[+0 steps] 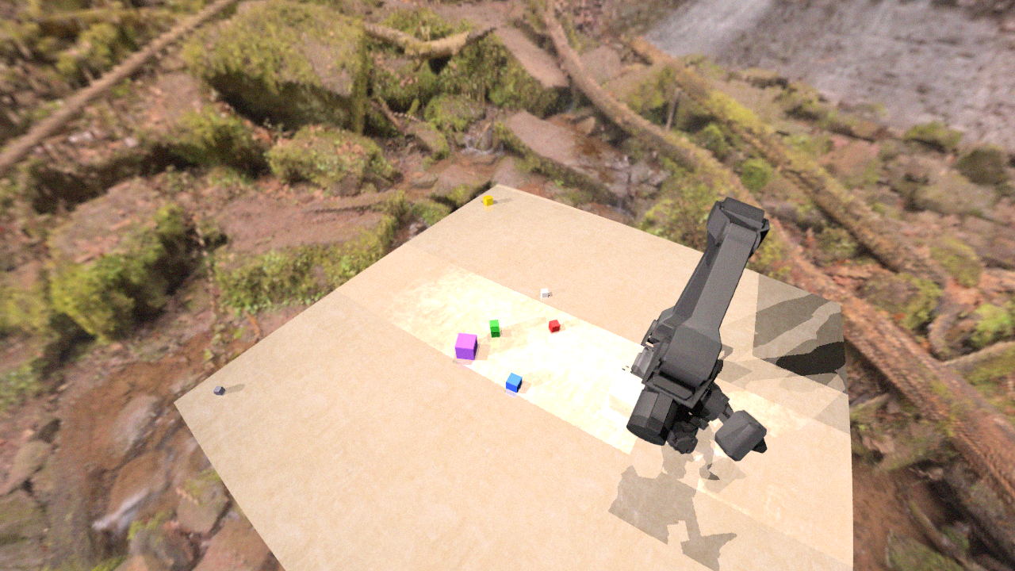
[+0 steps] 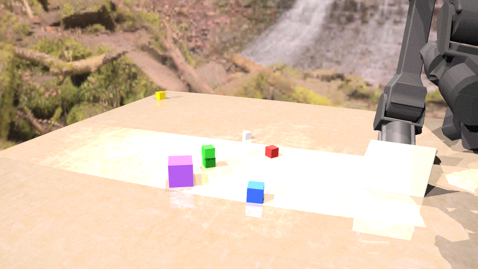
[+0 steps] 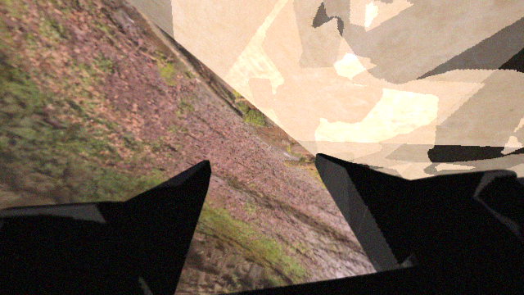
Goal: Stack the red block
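The red block [image 1: 554, 326] [image 2: 271, 151] lies on the table, to the right of the green tower. The green tower [image 1: 494, 327] [image 2: 208, 156] is two small green blocks, one on the other, standing upright. My gripper [image 3: 264, 161] is open, with nothing between its fingers in the wrist view. It is at the right side of the table, well away from the red block and the tower. The wrist view shows neither of them. In the top and exterior views I cannot make out the fingertips clearly.
A larger purple block [image 1: 465, 346] [image 2: 180, 171] stands close to the tower. A blue block [image 1: 514, 382] [image 2: 255, 192] lies nearer the exterior camera. A white block [image 1: 545, 292] [image 2: 247, 135] is behind, a yellow block [image 1: 487, 200] [image 2: 160, 95] at the far corner, a grey block [image 1: 219, 390] at the left corner.
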You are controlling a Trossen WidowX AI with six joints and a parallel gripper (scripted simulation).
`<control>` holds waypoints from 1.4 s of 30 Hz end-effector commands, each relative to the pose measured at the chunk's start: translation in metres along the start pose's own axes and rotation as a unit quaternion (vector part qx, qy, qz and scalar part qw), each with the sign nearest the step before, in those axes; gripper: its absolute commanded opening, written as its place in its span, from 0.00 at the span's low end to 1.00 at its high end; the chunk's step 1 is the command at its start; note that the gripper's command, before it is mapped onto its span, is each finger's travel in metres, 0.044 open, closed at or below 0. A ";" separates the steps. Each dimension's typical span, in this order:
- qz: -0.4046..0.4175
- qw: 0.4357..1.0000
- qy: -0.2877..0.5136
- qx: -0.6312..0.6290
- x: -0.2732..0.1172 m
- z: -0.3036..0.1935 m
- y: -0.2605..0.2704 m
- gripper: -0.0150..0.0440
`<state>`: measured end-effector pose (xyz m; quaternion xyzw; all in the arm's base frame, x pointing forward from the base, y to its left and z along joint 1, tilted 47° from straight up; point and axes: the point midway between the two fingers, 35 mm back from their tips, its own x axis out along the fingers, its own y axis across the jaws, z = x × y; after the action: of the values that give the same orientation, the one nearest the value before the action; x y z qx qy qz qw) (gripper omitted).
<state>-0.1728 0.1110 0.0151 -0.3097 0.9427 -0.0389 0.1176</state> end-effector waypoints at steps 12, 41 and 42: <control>0.011 0.995 -0.099 0.025 -0.055 0.025 -0.008 1.00; 0.065 0.826 -0.434 0.354 -0.249 0.081 -0.164 1.00; 0.066 0.815 -0.443 0.369 -0.254 0.080 -0.173 1.00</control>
<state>0.1210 0.1312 0.0054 -0.1795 0.7525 -0.2063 0.5991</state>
